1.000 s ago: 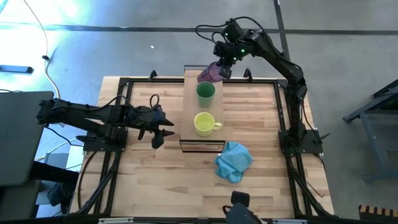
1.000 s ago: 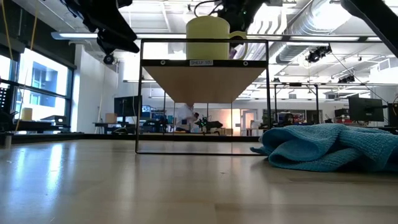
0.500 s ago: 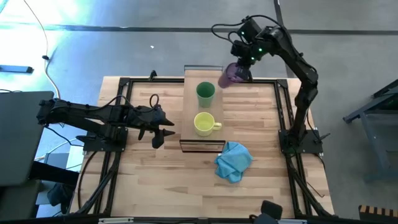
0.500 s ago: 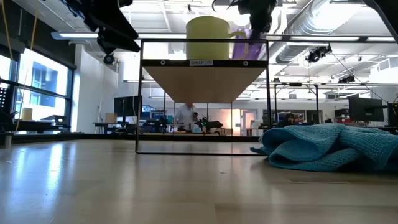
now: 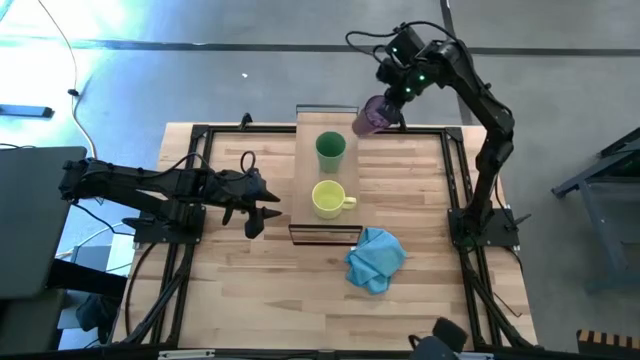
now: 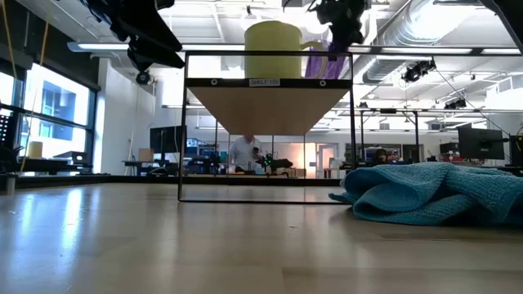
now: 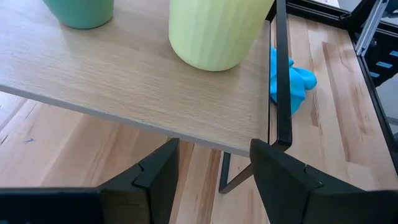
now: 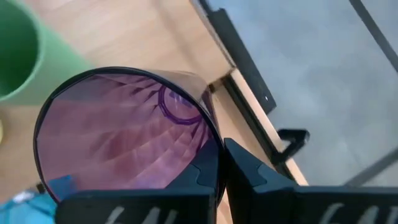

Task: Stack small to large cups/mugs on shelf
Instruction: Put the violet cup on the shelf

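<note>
Purple tumbler [image 5: 372, 117]: from above you see it tilted, off the shelf [image 5: 328, 230], pinched at its rim by the right gripper [image 5: 392, 103] beyond the far end, near the green cup [image 5: 331, 150] and yellow mug [image 5: 329, 199]. Level with the table, it hangs beside the mug. Your right wrist view shows fingers clamped on its rim. The left gripper [image 5: 262, 205] waits, jaws apart, beside the shelf.

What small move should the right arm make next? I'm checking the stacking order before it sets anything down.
Probably bring the purple tumbler back over the far end of the shelf and lower it upright. The right gripper holds it tilted just off the shelf's far right corner; the green cup and yellow mug already stand in line.
</note>
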Available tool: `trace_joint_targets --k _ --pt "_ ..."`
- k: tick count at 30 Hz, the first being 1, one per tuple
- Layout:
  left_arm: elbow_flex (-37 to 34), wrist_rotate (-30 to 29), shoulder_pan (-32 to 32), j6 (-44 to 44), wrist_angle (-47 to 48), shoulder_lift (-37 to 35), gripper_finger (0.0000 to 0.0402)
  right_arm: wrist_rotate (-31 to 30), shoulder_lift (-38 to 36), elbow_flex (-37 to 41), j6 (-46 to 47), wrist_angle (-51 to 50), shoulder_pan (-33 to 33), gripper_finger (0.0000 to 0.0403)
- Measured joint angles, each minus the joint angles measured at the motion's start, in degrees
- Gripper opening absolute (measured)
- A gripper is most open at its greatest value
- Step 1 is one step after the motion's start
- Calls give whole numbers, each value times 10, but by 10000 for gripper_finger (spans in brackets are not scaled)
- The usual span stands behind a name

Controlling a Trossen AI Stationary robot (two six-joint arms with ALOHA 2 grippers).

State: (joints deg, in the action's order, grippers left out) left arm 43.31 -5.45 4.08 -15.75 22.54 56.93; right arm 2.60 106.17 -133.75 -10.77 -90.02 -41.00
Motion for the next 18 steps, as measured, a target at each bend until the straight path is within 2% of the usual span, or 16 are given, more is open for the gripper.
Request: trace_joint_targets --k 7,15,18 --pt "0 -1 0 0 0 0 184 -17 0 0 83 0 -26 0" --pt "0 -2 0 3 2 0 184 -26 0 2 121 1 -50 0" --pt "0 -2 0 4 6 0 184 -26 -1 29 123 1 -55 0"
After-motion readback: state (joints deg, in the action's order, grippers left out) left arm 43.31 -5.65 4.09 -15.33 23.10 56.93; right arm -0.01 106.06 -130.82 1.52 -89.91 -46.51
